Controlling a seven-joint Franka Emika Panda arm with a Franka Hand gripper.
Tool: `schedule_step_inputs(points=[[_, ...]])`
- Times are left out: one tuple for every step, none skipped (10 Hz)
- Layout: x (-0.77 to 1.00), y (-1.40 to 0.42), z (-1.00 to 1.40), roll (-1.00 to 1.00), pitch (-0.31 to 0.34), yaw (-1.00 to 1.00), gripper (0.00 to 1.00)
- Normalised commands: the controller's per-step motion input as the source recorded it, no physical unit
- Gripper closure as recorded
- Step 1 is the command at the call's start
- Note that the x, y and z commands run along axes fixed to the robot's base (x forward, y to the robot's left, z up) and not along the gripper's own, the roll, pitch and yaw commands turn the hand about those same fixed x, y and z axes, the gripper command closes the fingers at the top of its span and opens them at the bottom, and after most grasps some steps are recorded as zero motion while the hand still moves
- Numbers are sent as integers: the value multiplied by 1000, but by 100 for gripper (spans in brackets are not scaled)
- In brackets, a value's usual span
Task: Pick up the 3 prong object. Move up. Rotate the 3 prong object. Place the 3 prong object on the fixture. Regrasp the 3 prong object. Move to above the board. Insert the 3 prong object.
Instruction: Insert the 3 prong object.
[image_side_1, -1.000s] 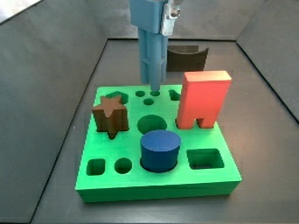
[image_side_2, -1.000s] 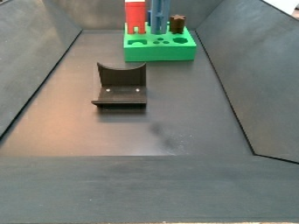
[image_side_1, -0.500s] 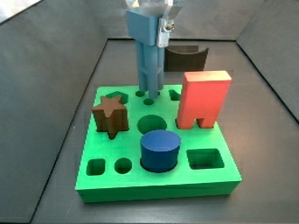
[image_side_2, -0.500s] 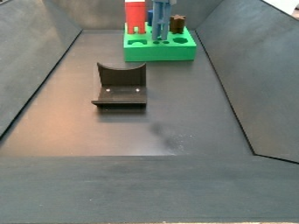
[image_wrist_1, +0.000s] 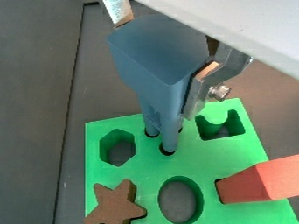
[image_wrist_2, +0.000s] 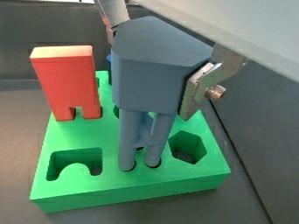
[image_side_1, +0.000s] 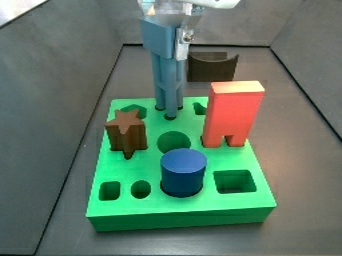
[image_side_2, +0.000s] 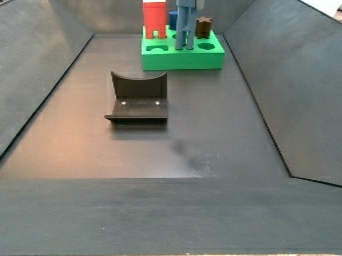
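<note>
The gripper (image_side_1: 166, 22), high above the board (image_side_1: 134, 205), pinches the broad top of the 3 prong object (image_side_1: 166, 65), whose prong tips stand in or at small round holes near the board's far edge. Any tilt now could, in my judgement, jam or bend the prongs as they seat, and the red block (image_side_1: 233, 112) stands near on the right. In both wrist views the prongs meet the holes; a silver finger (image_wrist_2: 205, 80) shows clamped on the piece. A side view alone shows the fixture (image_side_2: 138, 97), empty, well apart.
</note>
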Motion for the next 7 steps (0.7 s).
schedule_step_inputs(points=[[-3, -29, -151, -13, -77, 0, 100], [0, -37, -154, -26, -83, -11, 100], [0, -23, -126, -47, -91, -37, 100], [-20, -17, -111, -47, -91, -43, 100], [0, -14, -151, -37, -83, -117, 100], [-26, 0, -189, -9, -74, -183, 100], [0, 0, -180, -1, -61, -211, 100]])
